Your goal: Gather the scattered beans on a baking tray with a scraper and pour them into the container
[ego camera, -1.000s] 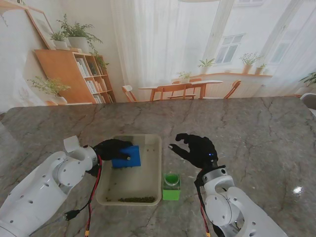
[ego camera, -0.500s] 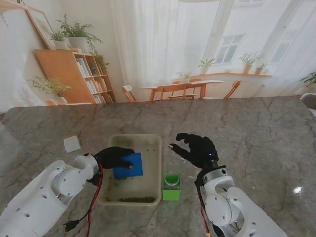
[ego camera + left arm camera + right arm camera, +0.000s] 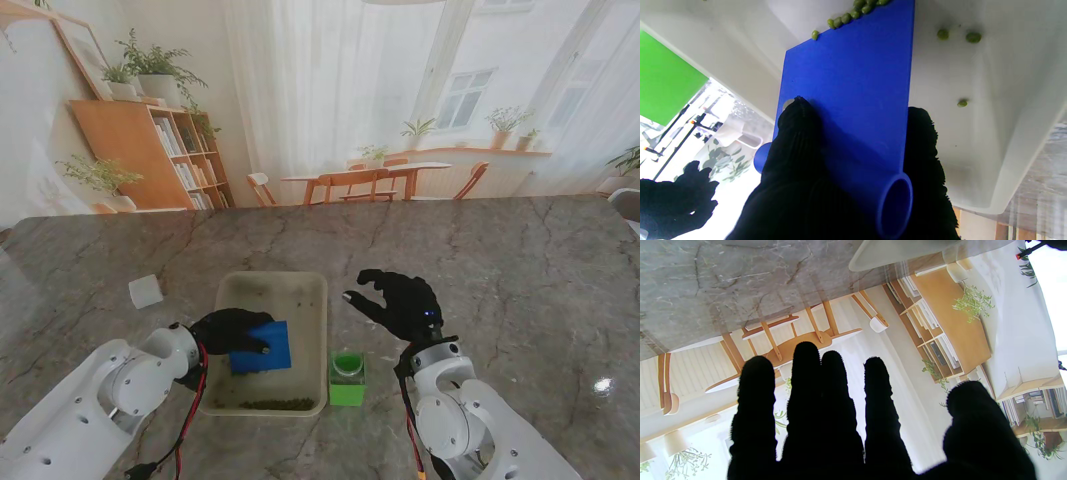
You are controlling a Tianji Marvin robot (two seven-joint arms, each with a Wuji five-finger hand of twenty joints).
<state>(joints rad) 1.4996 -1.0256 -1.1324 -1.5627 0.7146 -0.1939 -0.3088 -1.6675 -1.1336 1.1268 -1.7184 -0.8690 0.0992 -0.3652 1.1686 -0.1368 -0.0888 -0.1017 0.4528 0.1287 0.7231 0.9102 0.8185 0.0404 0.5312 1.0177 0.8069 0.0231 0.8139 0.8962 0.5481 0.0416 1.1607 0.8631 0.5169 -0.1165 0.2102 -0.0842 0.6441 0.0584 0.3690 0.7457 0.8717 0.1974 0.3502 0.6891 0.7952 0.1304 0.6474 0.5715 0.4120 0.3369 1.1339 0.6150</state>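
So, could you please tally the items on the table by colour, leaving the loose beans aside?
Blue: 1, the scraper in the left hand
Green: 1, the container
White: 2, the baking tray and a small block
Total: 4

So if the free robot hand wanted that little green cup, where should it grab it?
Probably around the square sides of the green cup, from its right. It stands upright and open-topped, the tray crowds its left, and the right robot hand is already open on that side.
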